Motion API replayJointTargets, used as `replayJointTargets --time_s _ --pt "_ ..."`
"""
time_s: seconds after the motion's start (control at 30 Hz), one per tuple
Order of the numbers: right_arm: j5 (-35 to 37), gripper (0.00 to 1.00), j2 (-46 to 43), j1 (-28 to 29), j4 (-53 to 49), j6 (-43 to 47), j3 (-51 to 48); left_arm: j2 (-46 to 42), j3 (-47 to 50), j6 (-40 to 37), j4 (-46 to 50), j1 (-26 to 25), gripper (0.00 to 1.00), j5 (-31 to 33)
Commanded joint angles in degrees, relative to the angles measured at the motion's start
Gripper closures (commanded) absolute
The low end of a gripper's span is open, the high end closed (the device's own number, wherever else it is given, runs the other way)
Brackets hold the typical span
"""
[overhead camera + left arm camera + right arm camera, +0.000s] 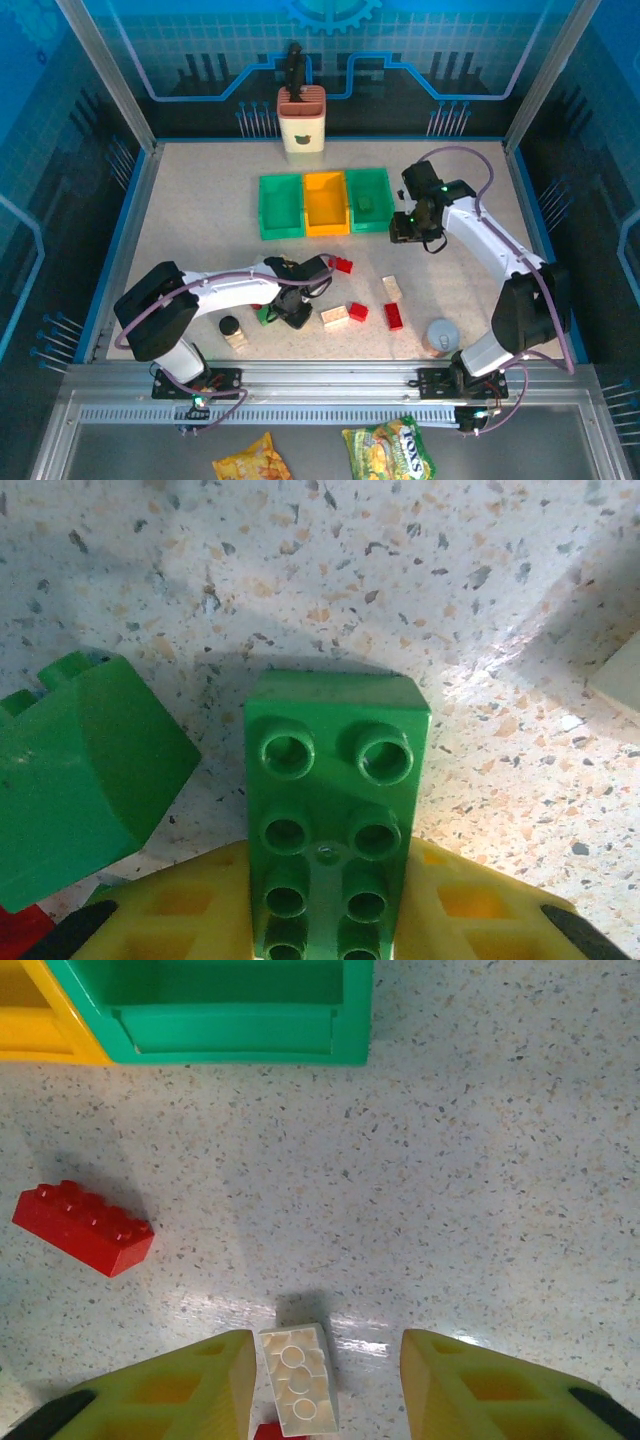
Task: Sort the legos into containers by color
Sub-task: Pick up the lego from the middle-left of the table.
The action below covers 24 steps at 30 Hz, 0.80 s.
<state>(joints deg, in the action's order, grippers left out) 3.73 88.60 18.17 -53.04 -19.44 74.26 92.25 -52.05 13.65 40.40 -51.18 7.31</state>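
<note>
"What has the left gripper (325, 885) got, down at the near side of the table (420, 590)?"

"A green brick (330, 770), studs up toward its camera. The yellow fingers (170, 920) are clamped on its two long sides, at one end only, and the rest sticks out past the tips. A second green brick (80, 780) lies just beside it, not touching."

"Will that grip do?"

"I'd think so. It's hard plastic, stiff, next to no weight, nothing to break. But the sides look smooth and glossy, and pinched at one end it could swivel. I'd take a brick on the flat long sides, across the narrow width, nearer the middle. Not on the studs."

"And the loose ones?"

"They're scattered a little further in, a red brick (393, 317) and a cream brick (392, 287) among them. Same stuff, so I'd expect the same handling."

"The right gripper (408, 228)?"

"Beyond those, hanging over the table with its fingers apart and nothing between them. From its wrist a cream piece shows on the table through the gap, untouched."

"And where do they go?"

"To the far row, three side by side: a green bin (282, 232), an orange-yellow bin (326, 230) and another green bin (370, 227) nearest the right gripper. That last one has something dark green in it, but I can't tell what."
</note>
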Motion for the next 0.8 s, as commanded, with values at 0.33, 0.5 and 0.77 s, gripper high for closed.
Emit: replayJointTargets --time_s 0.33,0.5,0.77 --pt "1.27 0.57 -3.76 -2.41 -0.69 0.19 -3.12 -1.31 -8.95 -0.11 1.53 -0.33 0.76 2.87" --pt "1.43 0.57 -4.89 -2.98 -1.02 0.19 -3.76 1.56 -14.87 -2.66 1.43 0.63 0.76 2.28" --pt "2.16 0.57 -7.85 -4.35 -2.33 0.35 -4.82 8.70 -26.89 -6.57 1.52 3.42 0.76 0.70"
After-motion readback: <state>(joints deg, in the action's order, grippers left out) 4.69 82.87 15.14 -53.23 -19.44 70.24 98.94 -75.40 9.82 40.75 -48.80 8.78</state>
